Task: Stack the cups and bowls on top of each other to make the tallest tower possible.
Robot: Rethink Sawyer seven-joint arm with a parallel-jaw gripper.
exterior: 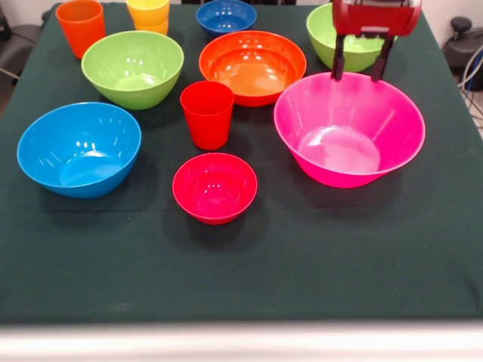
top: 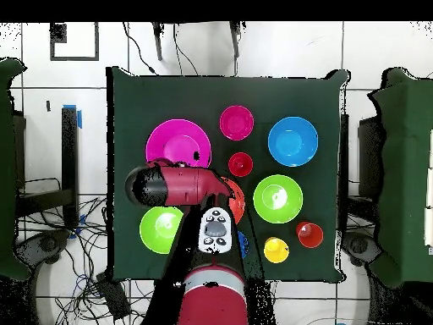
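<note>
My gripper hangs open and empty over the far rim of the big pink bowl. The red cup stands upright left of that bowl. The small crimson bowl sits in front of the cup. All three stand apart on the cloth, nothing stacked. In the overhead view the arm covers the gripper beside the pink bowl; the red cup and the crimson bowl show too.
The orange bowl sits behind the red cup; a lime green bowl and the light blue bowl sit further left. A second lime green bowl sits behind the gripper. The orange cup, yellow cup and dark blue bowl line the far edge.
</note>
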